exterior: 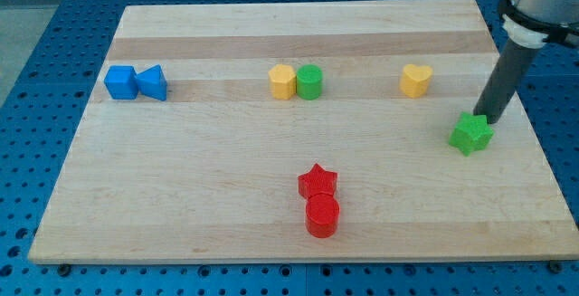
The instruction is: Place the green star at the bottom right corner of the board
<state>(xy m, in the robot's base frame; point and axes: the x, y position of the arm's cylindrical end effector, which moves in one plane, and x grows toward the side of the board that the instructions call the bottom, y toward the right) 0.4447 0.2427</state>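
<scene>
Wooden surface (298, 24), pale, with long side running from the view's left to the view's right, on a blue base with holes (45, 61). Dark rod (505, 77) coming down from the view's top right, tilted a little, with my tip (485, 117) touching or almost touching the upper right side of the green star (471, 133). No jaws on this tool, only a plain rod, so nothing to open, close or grip. Green star near the right edge of the surface, around mid-height, well above the bottom right corner. No clear long axis on the star; one point toward the view's bottom, another toward the view's right. Red star (317, 182) low in the middle, touching the red cylinder (322, 215) just below it. Yellow block (282, 81) and green cylinder (309, 82) side by side, touching, in the upper middle. Yellow heart (416, 80) alone, further right. Two blue blocks (120, 82) (152, 82) together at the upper left, exact shapes hard to tell.
</scene>
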